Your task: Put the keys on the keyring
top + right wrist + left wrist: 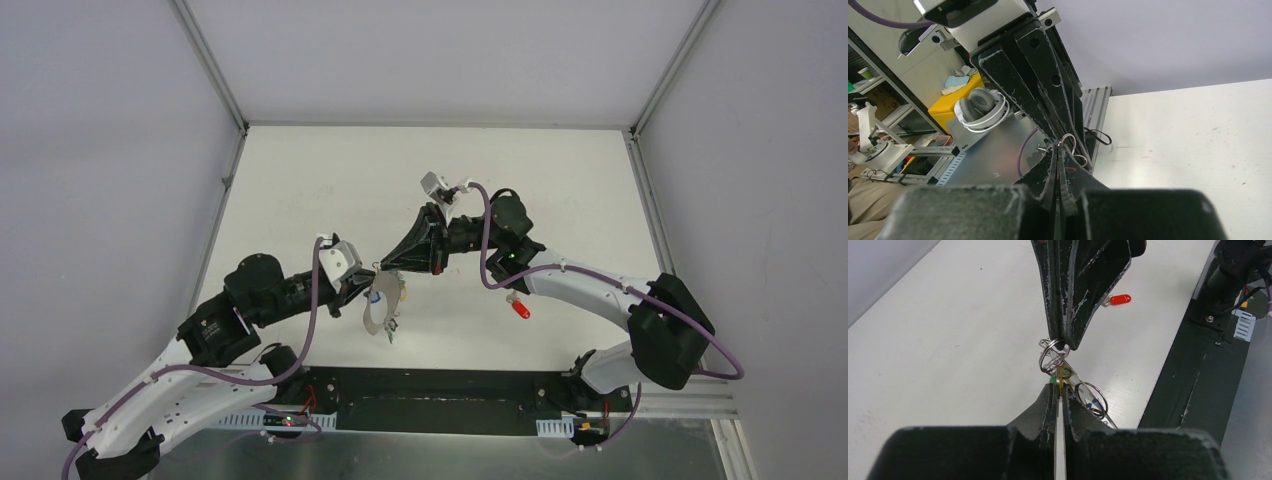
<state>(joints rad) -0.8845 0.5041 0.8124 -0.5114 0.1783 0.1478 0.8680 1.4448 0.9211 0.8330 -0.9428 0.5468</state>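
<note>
The keyring (376,312), a thin grey hoop, hangs above the table where both grippers meet. In the left wrist view its flat band (1098,407) runs down past my left fingertips, carrying a small ring with a blue bit (1091,400). My left gripper (1060,385) is shut on a thin yellow key piece (1060,376) seen edge-on, with a green bit beside it. My right gripper (1064,343) comes from the right, shut on a small wire split ring (1049,351), which also shows in the right wrist view (1066,141). A red-headed key (519,307) lies on the table to the right.
The black base plate (440,392) runs along the table's near edge. Grey walls close in the white table (330,190) on three sides. The right arm's purple cable (486,235) loops beside its wrist.
</note>
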